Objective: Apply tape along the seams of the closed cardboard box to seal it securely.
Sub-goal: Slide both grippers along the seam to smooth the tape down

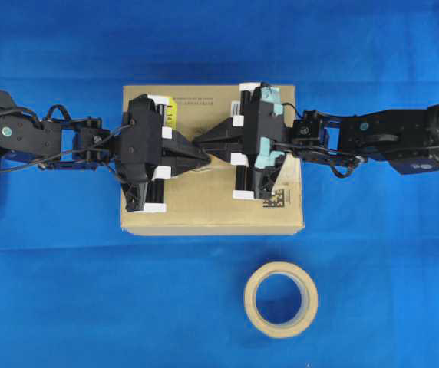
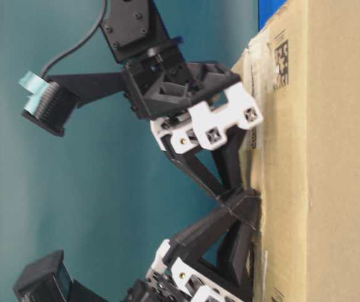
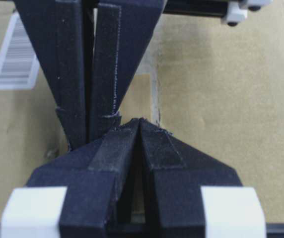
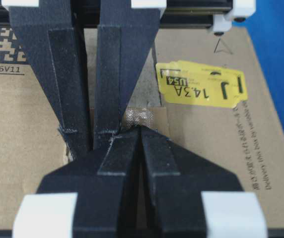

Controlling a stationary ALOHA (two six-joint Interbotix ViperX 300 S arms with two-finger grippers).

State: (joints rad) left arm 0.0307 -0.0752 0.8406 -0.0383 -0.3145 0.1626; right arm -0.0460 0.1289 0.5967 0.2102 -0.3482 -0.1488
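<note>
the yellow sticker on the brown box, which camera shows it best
The right wrist view: the yellow sticker lies unobstructed on the brown cardboard box, its "14.3A" print readable upside down. The overhead view shows only a yellow sliver beside the left gripper. The table-level and left wrist views show none of it.

Both tools tip to tip atop the cardboard box (image 1: 212,215), tape roll (image 1: 280,299) in front.

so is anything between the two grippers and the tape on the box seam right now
Nothing visible. The left gripper and right gripper meet tip to tip at the middle of the cardboard box, both shut and pressed down onto the tape over the seam. The tape roll lies off the box, clear of them.
</note>
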